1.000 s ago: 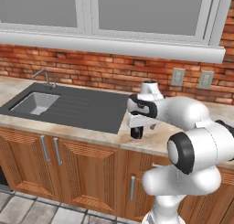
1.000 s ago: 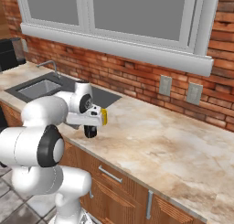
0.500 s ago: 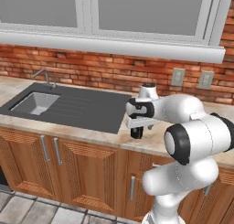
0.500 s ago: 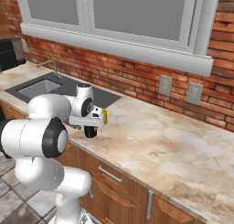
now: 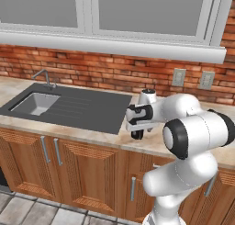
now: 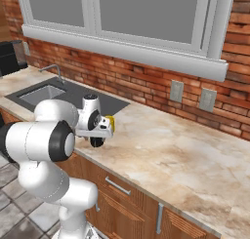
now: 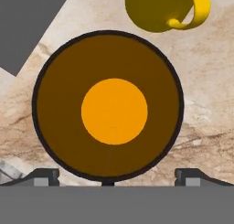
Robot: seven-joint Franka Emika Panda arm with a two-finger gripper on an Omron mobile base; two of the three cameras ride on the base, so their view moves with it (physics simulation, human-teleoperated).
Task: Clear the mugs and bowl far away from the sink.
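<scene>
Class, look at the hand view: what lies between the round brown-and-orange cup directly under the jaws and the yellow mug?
Only a narrow strip of bare marble counter. The brown cup and yellow mug lie close together but apart in the hand view.

The counter (image 6: 185, 160) looks like polished beige marble with brown veins. The sink (image 5: 36, 103) is matt light grey, and its surround is dark, matt and ribbed. The tap (image 5: 43, 77) looks like thin metal. The mug (image 7: 157, 8) is smooth, yellow and slightly glossy. The cabinets (image 5: 69, 169) are of reddish wood with metal handles. The wall (image 6: 146, 82) is of rough red brick.
</scene>
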